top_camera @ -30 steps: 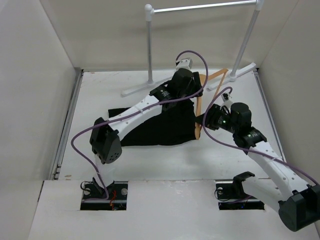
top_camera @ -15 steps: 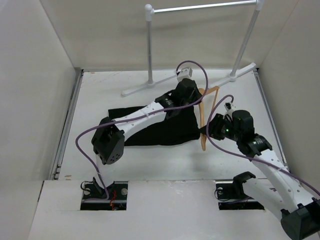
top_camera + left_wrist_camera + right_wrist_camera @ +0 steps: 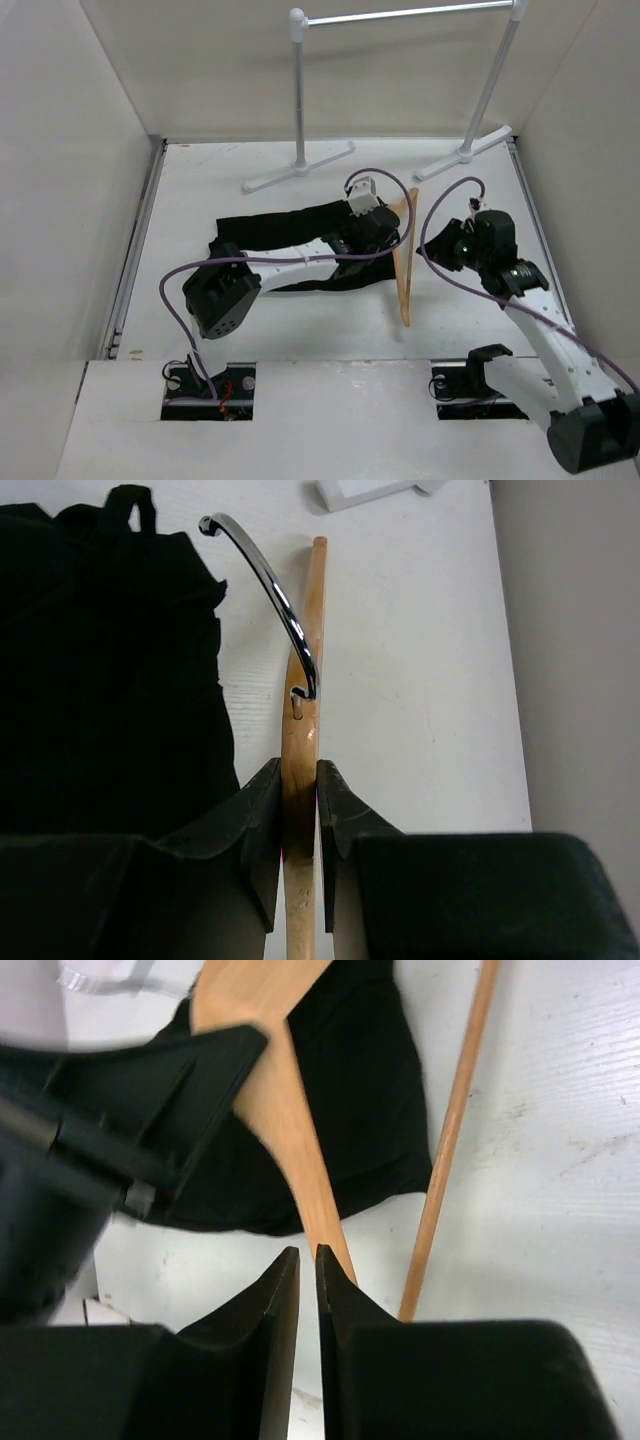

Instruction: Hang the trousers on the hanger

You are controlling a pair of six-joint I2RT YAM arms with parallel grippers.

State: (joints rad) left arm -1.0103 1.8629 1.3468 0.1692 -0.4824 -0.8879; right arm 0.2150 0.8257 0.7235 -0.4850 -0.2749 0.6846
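The black trousers [image 3: 285, 245] lie spread on the table left of centre, partly under my left arm. The wooden hanger [image 3: 404, 268] stands on edge just right of them. My left gripper [image 3: 390, 238] is shut on the hanger's wooden body; in the left wrist view [image 3: 298, 772] the wood [image 3: 302, 690] runs between the jaws, with the metal hook [image 3: 268, 590] beyond and the trousers [image 3: 100, 680] to the left. My right gripper [image 3: 430, 250] is shut and empty; in the right wrist view [image 3: 307, 1252] its tips sit just short of the hanger's arm [image 3: 285, 1130], beside the bottom bar [image 3: 455, 1130].
A grey metal clothes rail [image 3: 400, 15] stands at the back, its feet [image 3: 298, 168] resting on the table. White walls close in the table on the left, back and right. Purple cables loop over both arms.
My left gripper has closed on the hanger and moved lower. My right gripper has shifted slightly right, away from the trousers' edge.
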